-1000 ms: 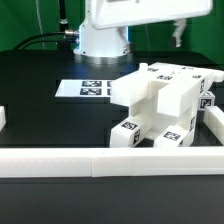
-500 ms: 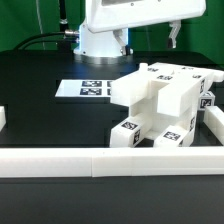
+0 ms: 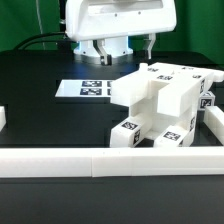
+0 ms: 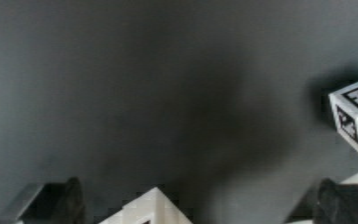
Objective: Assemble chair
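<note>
The white chair, built of chunky slabs and square posts with black-and-white tags, lies on its side on the black table at the exterior view's right. My gripper hangs open above the table behind the chair's back left corner, and nothing is between its fingers. In the wrist view the gripper is over dark table. A white corner of the chair pokes in between the dark fingertips. A tagged post end shows off to one side.
The marker board lies flat behind the chair toward the exterior view's left. A long low white rail runs along the front, and another rail stands at the right. A small white piece sits at the left edge.
The arm has swung toward the exterior view's left and dropped a little, bringing both fingers into sight behind the chair. The jaws stay open and the chair has not moved.
</note>
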Controlling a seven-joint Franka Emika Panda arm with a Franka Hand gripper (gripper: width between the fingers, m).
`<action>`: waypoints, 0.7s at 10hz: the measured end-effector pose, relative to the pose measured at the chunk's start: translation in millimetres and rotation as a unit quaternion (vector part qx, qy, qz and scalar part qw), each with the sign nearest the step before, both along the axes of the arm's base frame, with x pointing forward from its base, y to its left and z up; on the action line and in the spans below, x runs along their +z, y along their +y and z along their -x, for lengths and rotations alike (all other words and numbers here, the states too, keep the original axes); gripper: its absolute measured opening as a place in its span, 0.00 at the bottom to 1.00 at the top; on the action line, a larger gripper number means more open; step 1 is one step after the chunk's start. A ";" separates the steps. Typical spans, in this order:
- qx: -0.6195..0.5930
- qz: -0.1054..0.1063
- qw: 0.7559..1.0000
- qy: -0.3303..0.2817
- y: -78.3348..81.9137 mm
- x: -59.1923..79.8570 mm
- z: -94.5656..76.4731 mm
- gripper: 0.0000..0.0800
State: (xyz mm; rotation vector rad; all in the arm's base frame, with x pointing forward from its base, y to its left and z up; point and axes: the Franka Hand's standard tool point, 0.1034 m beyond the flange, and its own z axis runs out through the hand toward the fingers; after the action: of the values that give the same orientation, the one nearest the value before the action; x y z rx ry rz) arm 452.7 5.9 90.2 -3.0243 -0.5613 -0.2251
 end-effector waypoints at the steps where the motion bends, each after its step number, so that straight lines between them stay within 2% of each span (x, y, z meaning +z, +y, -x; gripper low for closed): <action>1: 0.000 0.000 1.000 0.000 -0.3 -0.4 0.3 0.81; 3: 0.001 0.006 1.000 -0.002 1.8 -7.5 1.8 0.81; 5: 0.006 0.005 1.000 0.002 10.6 -11.8 4.9 0.81; 7: 0.009 0.016 1.000 -0.008 5.7 -16.4 2.0 0.81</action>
State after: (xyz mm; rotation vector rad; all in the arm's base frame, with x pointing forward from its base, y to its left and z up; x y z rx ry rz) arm 450.7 11.6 73.7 -3.0490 -0.5996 -0.2432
